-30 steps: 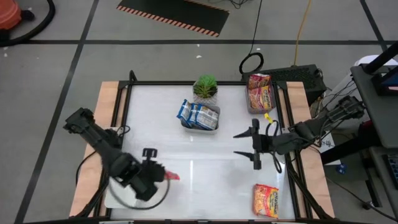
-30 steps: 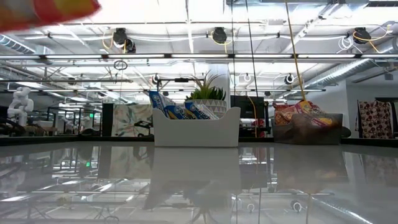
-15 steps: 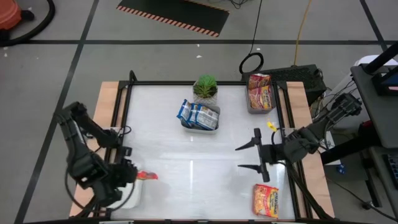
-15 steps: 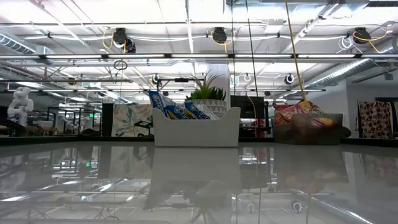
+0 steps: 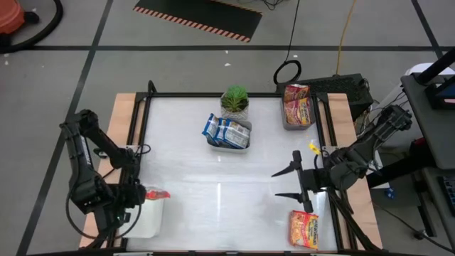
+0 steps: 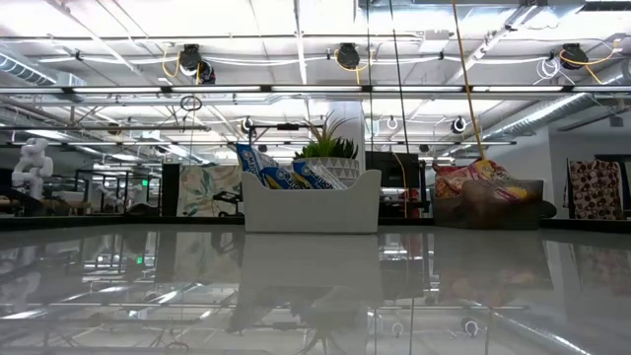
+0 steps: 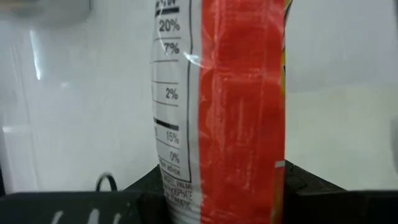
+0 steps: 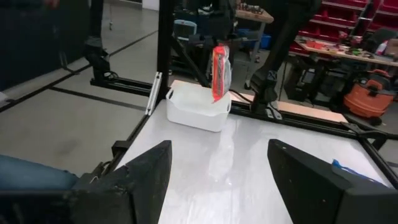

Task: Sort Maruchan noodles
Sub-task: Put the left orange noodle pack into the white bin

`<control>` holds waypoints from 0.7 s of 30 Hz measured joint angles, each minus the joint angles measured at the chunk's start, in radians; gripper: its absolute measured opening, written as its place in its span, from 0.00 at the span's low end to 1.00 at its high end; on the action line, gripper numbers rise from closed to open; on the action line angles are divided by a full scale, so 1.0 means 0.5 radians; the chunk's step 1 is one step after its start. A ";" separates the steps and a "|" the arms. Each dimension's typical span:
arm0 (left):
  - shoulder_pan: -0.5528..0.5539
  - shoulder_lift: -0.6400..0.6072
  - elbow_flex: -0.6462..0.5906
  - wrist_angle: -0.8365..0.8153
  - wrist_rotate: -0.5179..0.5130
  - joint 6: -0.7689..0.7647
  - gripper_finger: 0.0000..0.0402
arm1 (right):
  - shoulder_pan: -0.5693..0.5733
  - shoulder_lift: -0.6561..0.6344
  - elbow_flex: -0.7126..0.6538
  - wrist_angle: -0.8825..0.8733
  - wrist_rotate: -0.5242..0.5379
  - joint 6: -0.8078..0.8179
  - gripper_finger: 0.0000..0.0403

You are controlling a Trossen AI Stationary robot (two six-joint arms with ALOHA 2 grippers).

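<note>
One glossy white table (image 5: 227,171), left tool (image 5: 142,193) clamping red packet (image 5: 158,193), right tool (image 5: 293,183) spread apart

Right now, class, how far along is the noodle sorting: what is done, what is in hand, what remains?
Done: blue-white packets sit in the middle white tray, and orange-red packets fill the grey tray. In hand: the left hand holds a red packet upright above the white tray at the table's left edge. Left: one packet lies on the table by the open right hand.

a potted plant (image 5: 234,99) stands at the table's far edge, just behind a white tray (image 5: 229,142).
</note>
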 joint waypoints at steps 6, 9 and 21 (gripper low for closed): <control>-0.061 -0.173 -0.251 0.138 0.117 -0.180 0.32 | 0.039 -0.001 0.000 -0.001 0.039 0.001 0.64; -0.075 -0.263 -0.372 0.313 0.123 -0.170 0.32 | 0.049 -0.001 0.000 -0.001 0.039 0.000 0.64; -0.080 -0.321 -0.662 0.465 0.515 -0.127 0.32 | 0.056 -0.001 0.000 -0.002 0.039 0.001 0.64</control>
